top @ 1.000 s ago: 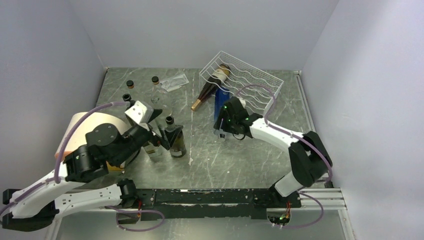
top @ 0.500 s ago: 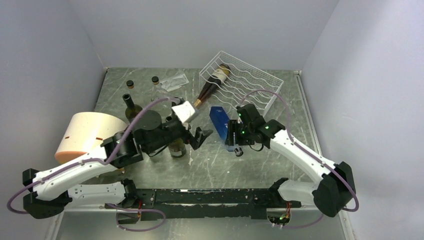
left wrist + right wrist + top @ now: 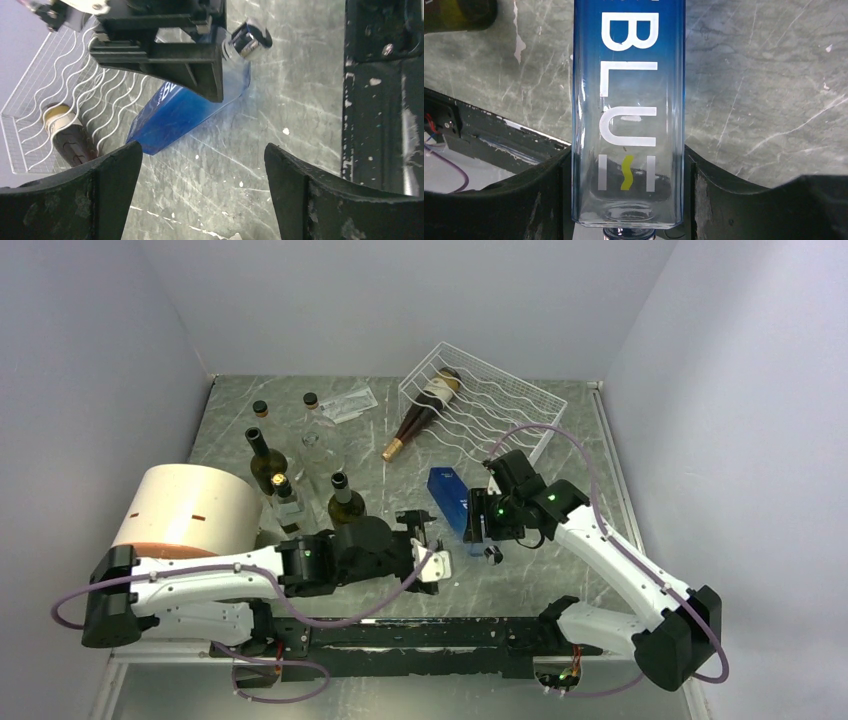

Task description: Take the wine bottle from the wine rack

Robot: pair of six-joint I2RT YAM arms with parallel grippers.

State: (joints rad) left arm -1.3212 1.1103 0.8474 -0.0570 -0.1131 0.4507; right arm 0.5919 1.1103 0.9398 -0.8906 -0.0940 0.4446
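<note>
Right pincer [image 3: 487, 530] clamped on blue bottle [image 3: 450, 498]; hold it up until left pincer grips it before releasing. Left pincer [image 3: 200, 190] apart, empty.

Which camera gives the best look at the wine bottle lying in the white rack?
The top view: the wine bottle shows whole, body in the rack, neck poking out. The left wrist view catches only one end of it through the wires. The right wrist view is filled by the blue bottle.
</note>
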